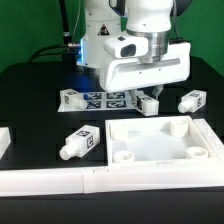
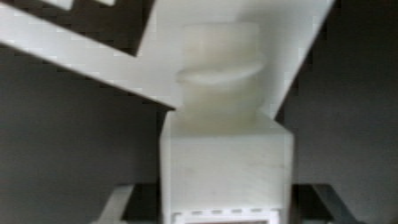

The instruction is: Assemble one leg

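My gripper (image 1: 148, 98) is shut on a leg (image 1: 149, 106), a stubby white peg with black-and-white tags. It holds the leg just above the table, behind the large white square panel (image 1: 160, 146). In the wrist view the leg (image 2: 226, 150) fills the middle, its blocky body between my gripper (image 2: 228, 208) and its narrower round end pointing away. The dark fingers (image 2: 135, 200) press on both sides of the body. The marker board's white edge (image 2: 71, 50) shows beyond the leg.
Three more legs lie on the dark table: one (image 1: 72, 99) at the exterior view's left by the marker board (image 1: 106, 98), one (image 1: 191, 99) at the right, one (image 1: 82, 142) in front. A white rail (image 1: 50, 182) runs along the front.
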Controlling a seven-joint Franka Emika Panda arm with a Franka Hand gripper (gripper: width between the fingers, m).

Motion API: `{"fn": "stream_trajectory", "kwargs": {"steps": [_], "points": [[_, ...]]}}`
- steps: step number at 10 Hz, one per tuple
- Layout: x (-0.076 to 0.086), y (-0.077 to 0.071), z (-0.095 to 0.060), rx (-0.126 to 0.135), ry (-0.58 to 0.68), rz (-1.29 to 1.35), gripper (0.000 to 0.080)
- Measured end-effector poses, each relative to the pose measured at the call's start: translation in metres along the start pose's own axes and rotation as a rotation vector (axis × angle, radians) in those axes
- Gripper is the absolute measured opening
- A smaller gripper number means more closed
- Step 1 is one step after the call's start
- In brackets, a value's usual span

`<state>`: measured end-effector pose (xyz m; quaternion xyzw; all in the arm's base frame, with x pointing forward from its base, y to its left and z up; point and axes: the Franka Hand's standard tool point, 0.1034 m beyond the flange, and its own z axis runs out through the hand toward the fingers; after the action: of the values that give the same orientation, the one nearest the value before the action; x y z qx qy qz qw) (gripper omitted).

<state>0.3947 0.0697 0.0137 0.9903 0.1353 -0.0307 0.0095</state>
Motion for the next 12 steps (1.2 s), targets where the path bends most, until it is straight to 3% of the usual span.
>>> {"fn": "stream_trajectory", "kwargs": {"steps": [5, 6, 7, 8, 9, 12], "points": [[0.000, -0.001, 0.001, 0.010, -0.001, 0.135, 0.0284], [0.000, -0.001, 0.001, 0.010, -0.001, 0.134, 0.0356], [-0.001, -0.001, 0.001, 0.010, -0.008, 0.133, 0.0356], [-0.001, 0.000, -0.001, 0.013, -0.037, 0.134, 0.0555], [0.004, 0.000, -0.004, 0.015, -0.053, 0.134, 0.0623], [0.033, 0.007, -0.016, 0.022, -0.125, 0.133, 0.0645]]}}
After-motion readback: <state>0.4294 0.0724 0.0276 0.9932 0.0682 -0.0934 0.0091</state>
